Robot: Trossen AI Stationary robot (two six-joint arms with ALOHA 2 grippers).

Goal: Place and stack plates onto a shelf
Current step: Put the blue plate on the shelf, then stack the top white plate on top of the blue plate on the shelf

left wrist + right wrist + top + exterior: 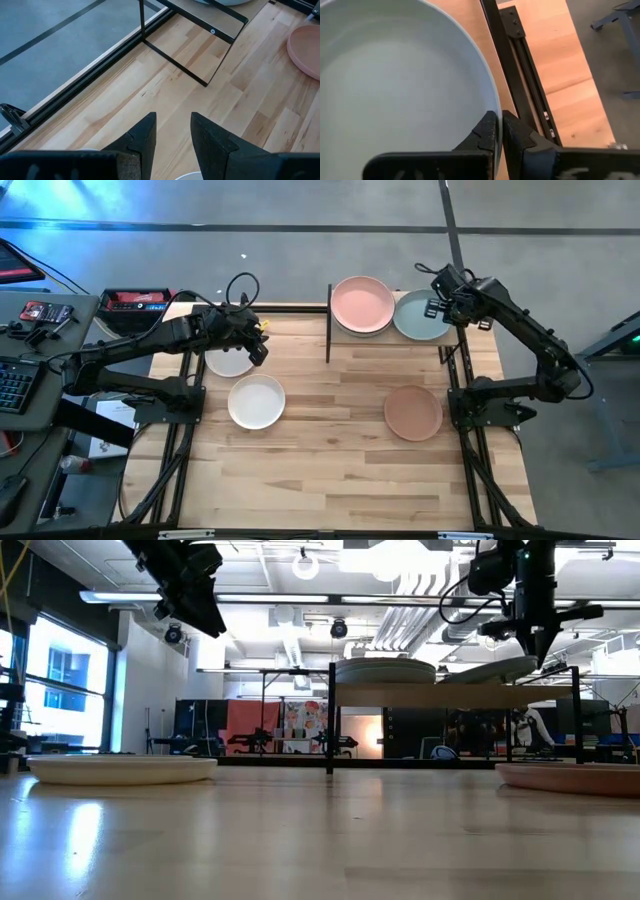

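setting the grey-green plate down on the shelf

the right gripper (498,131) pinches the rim of the pale grey-green plate (420,316) at the shelf (455,695), beside the pink stack (362,304). lower it flat before letting go. the left gripper (173,134) waits slightly parted above a white plate (230,363).

The tabletop (330,480) is pale slatted wood, smooth with a light sheen. The shelf (200,35) has thin black metal posts, matt, around a pale wood board. The grey-green plate (395,85) looks smooth and matt, as do the pink plate (362,303) and, probably, the salmon plate (413,412).
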